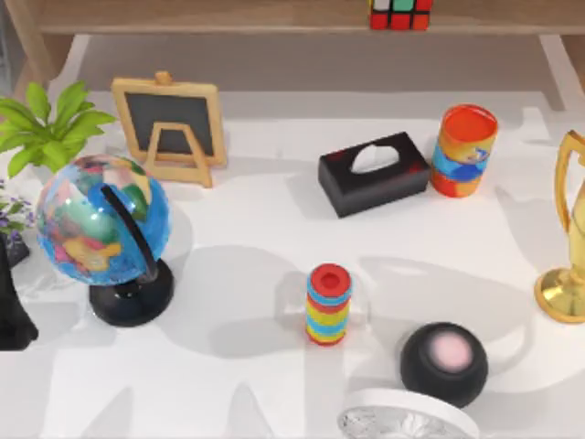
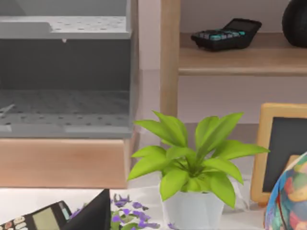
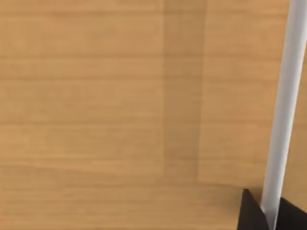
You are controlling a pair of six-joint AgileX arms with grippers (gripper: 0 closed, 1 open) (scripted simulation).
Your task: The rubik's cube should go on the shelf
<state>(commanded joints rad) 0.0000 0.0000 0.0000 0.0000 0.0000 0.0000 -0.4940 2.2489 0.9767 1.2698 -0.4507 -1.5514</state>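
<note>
From above, the rubik's cube (image 1: 399, 14) already sits on the shelf (image 1: 228, 20), along the far edge of the surface (image 1: 265, 247) and toward the right half of the plank. Only its lower rows of red, green and white stickers are in frame. Below it stand a chalkboard easel (image 1: 170, 128), a black tissue box (image 1: 373, 172), a tall striped cylinder (image 1: 464, 149), a smaller striped cylinder (image 1: 328, 304), a globe (image 1: 102, 229) near the left edge, a potted plant (image 1: 46, 128) at the far-left corner, a gold trophy (image 1: 567, 247) at the right edge and a black ball-shaped object (image 1: 444, 363) near the front edge. A dark shape at the left edge may be part of the left arm; I cannot tell how either end effector stands.

The left wrist camera looks past the plant (image 2: 192, 163) at a shelf upright (image 2: 170, 57), a calculator (image 2: 226, 33) on a lower board, and a grey perforated rack (image 2: 64, 72). A dark tip (image 2: 93, 215) pokes in at the lower edge, not enough to judge the fingers.

The right wrist camera faces a wooden plank floor, with a pale pole in front of it, suggesting that arm is away from the shelf.

The placing looks done. I see little risk of the right arm catching the plank or cube while pulling away, since it seems well away from both. No legible writing or brand anywhere.
</note>
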